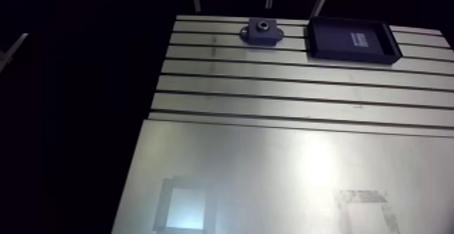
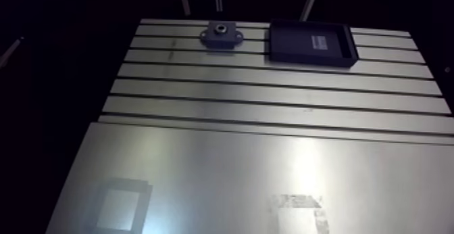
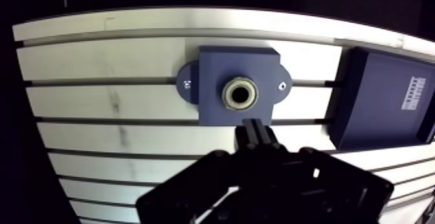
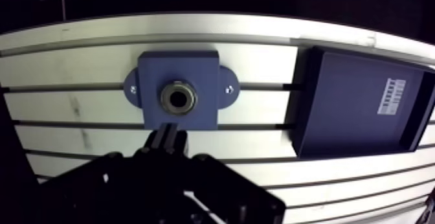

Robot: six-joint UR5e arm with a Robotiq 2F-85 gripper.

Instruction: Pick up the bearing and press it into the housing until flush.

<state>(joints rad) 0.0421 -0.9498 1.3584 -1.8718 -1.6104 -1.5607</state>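
Observation:
The dark blue housing [image 3: 213,84] is fixed to the slotted table, a square block with two side ears. The bearing [image 3: 239,95], a metal ring, sits in the housing's round bore. In the wrist view my gripper [image 3: 254,124] hovers just short of the housing's near edge. Its two fingers are pressed together with nothing between them. In the arm view the housing [image 1: 262,32] stands at the table's far edge with the ring in its top, and the gripper shows above it.
A dark, shallow tray [image 3: 382,100] with a white label lies beside the housing, also seen in the arm view as the tray [image 1: 351,39]. A smooth metal plate [image 1: 270,176] with two taped square marks covers the table's near half.

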